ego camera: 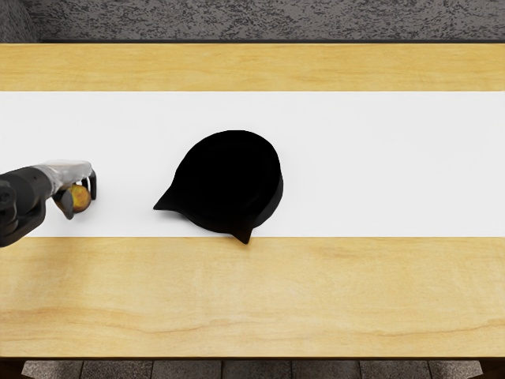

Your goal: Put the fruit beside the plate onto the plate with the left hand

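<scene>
A black plate (229,183) with pointed corners lies on the white runner near the table's middle. Far to its left, a small orange-yellow fruit (79,193) sits on the runner, mostly covered by my left hand (79,192). The hand's dark fingers curl down around the fruit from above and on both sides, closed on it. The left arm comes in from the picture's left edge. No right arm shows.
A white runner (379,158) crosses the wooden table (252,300) from side to side. A dark stone wall stands behind the table's far edge.
</scene>
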You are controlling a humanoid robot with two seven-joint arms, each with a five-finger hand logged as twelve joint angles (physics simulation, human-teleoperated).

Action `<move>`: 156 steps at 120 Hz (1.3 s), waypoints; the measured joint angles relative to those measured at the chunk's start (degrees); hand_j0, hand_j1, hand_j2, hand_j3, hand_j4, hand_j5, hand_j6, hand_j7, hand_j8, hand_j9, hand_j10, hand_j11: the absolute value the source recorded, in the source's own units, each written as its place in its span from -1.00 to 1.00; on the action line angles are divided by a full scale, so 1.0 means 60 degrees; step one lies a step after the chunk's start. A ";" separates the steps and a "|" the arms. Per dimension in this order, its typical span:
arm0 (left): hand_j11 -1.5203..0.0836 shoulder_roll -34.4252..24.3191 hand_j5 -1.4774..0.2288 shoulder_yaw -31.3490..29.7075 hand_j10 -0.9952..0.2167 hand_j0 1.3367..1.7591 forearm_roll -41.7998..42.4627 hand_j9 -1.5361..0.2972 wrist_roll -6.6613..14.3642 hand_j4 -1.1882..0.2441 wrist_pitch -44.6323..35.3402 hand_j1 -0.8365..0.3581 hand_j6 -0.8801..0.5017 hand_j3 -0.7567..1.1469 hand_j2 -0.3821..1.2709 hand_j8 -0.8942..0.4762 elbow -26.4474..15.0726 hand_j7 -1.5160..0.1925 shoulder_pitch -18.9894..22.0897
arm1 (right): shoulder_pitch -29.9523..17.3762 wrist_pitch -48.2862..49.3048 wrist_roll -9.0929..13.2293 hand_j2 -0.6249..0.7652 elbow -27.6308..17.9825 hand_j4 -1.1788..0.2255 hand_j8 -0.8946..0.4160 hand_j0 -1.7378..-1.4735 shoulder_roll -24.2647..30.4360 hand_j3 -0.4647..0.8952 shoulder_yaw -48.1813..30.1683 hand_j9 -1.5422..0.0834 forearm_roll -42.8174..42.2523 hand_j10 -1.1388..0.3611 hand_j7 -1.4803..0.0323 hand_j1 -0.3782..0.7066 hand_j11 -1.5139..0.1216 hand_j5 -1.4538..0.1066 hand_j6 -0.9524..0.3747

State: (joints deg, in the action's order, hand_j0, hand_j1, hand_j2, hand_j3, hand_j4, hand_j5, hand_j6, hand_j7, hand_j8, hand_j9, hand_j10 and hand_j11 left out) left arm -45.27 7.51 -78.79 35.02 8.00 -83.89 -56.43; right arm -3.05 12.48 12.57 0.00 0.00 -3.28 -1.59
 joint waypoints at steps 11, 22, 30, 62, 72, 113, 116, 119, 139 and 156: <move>-0.30 0.0014 -0.42 0.0015 -0.42 0.49 0.0075 -0.36 0.0000 -0.15 0.0007 -0.20 -0.19 -0.20 -0.15 -0.18 -0.0003 -0.36 0.0000 | -0.0001 0.0000 0.0000 -0.10 0.0000 0.68 0.37 -0.40 0.0000 -0.32 -0.0006 0.90 -0.0001 0.52 0.96 -0.95 0.85 0.86 0.44; -0.35 -0.0043 -0.48 0.0027 -0.38 0.48 0.0125 -0.41 -0.0002 -0.12 0.0013 -0.22 -0.13 -0.20 -0.14 -0.14 -0.0004 -0.41 0.0000 | -0.0001 0.0001 0.0000 -0.10 0.0000 0.68 0.37 -0.40 0.0000 -0.32 -0.0008 0.90 -0.0002 0.52 0.96 -0.95 0.85 0.86 0.44; -0.36 -0.0087 -0.51 0.0037 -0.37 0.48 0.0145 -0.43 -0.0001 -0.12 0.0009 -0.23 -0.13 -0.20 -0.12 -0.12 -0.0009 -0.44 -0.0006 | 0.0000 0.0001 0.0000 -0.10 0.0000 0.68 0.37 -0.40 0.0000 -0.32 -0.0009 0.90 -0.0002 0.52 0.96 -0.95 0.85 0.86 0.44; -0.39 -0.0318 -0.55 0.0103 -0.37 0.49 0.0437 -0.46 0.0001 -0.13 0.0010 -0.21 -0.14 -0.20 -0.13 -0.11 -0.0068 -0.51 -0.0472 | 0.0001 0.0002 0.0000 -0.10 0.0000 0.68 0.37 -0.40 0.0000 -0.32 0.0000 0.90 -0.0005 0.52 0.96 -0.95 0.85 0.86 0.44; -0.39 -0.0351 -0.55 0.0107 -0.37 0.49 0.0648 -0.45 0.0002 -0.15 0.0012 -0.20 -0.15 -0.20 -0.13 -0.12 -0.0073 -0.52 -0.0860 | 0.0003 0.0003 0.0000 -0.10 0.0000 0.68 0.37 -0.40 0.0000 -0.32 -0.0003 0.90 -0.0003 0.52 0.96 -0.95 0.85 0.86 0.44; -0.42 -0.0317 -0.61 0.0131 -0.37 0.47 0.1266 -0.47 0.0008 -0.14 0.0043 -0.17 -0.12 -0.20 -0.16 -0.12 -0.0063 -0.57 -0.2208 | 0.0003 0.0007 0.0000 -0.10 0.0000 0.68 0.37 -0.40 0.0000 -0.32 0.0030 0.90 -0.0012 0.52 0.96 -0.95 0.85 0.86 0.44; -0.42 -0.0297 -0.61 0.0130 -0.39 0.47 0.1344 -0.47 0.0008 -0.15 0.0039 -0.15 -0.14 -0.20 -0.17 -0.13 -0.0064 -0.57 -0.2315 | 0.0003 0.0007 0.0000 -0.10 0.0000 0.68 0.37 -0.40 0.0000 -0.32 0.0031 0.90 -0.0013 0.52 0.96 -0.95 0.85 0.86 0.44; -0.42 -0.0271 -0.61 0.0126 -0.39 0.47 0.1408 -0.47 0.0008 -0.16 0.0038 -0.14 -0.15 -0.20 -0.18 -0.14 -0.0064 -0.57 -0.2406 | 0.0004 0.0009 0.0000 -0.10 0.0000 0.68 0.37 -0.40 0.0000 -0.32 0.0032 0.90 -0.0013 0.52 0.96 -0.95 0.85 0.86 0.44; -0.43 0.0351 -0.61 0.0115 -0.46 0.47 0.1791 -0.50 0.0005 -0.25 0.0034 -0.03 -0.20 -0.20 -0.28 -0.18 -0.0066 -0.57 -0.2777 | 0.0006 0.0011 0.0000 -0.10 0.0000 0.68 0.37 -0.40 0.0000 -0.32 0.0042 0.90 -0.0014 0.52 0.96 -0.95 0.85 0.86 0.44; -0.43 0.0759 -0.62 0.0112 -0.49 0.47 0.2022 -0.53 0.0004 -0.29 0.0031 -0.01 -0.21 -0.20 -0.29 -0.19 -0.0069 -0.57 -0.2936 | 0.0009 0.0012 0.0000 -0.10 0.0000 0.68 0.37 -0.40 0.0000 -0.32 0.0042 0.90 -0.0014 0.52 0.96 -0.95 0.85 0.86 0.44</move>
State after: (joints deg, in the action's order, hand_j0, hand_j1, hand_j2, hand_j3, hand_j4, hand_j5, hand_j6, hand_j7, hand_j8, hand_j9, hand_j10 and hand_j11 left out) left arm -40.71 8.19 -66.66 35.05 8.19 -84.31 -74.04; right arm -2.99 12.55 12.57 0.00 0.00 -3.03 -1.67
